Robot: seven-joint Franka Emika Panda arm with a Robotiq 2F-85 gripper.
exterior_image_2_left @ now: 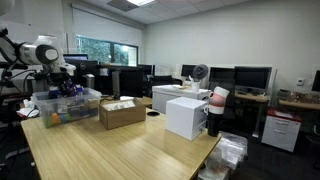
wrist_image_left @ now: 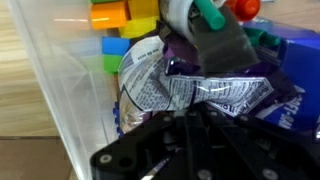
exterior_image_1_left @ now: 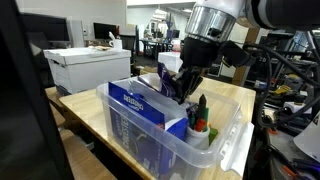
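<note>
My pincer (wrist_image_left: 196,113) is pressed together on what looks like a fold of a crumpled purple-and-silver foil packet (wrist_image_left: 215,93), up near the rim of a clear plastic bin (exterior_image_1_left: 150,142). The packet sits near the middle of the bin, bunched up against the fingers.

Toward the far end of the bin are a green-capped marker (wrist_image_left: 210,12) and a heap of bright toy blocks (wrist_image_left: 116,16). Along the bin's near side, in an exterior view, stands a blue box (exterior_image_1_left: 140,104), with a cup of markers (exterior_image_1_left: 200,126) at the near corner. The bin rests on a wooden table (exterior_image_1_left: 88,108).

As I judge it, the grip is thin and foil is slippery, so I would move slowly and straight. I would keep the wrist clear of the bin's walls and of the marker cup, and watch that the packet does not snag the box edge or drag a marker along.

Hard to make out: the fingertips themselves are buried under the foil in the wrist view, so I cannot see how much of the packet is caught. The packet's print is too blurred to read. In an exterior view the pincer (exterior_image_2_left: 68,86) is tiny, and the bin's contents run together.
</note>
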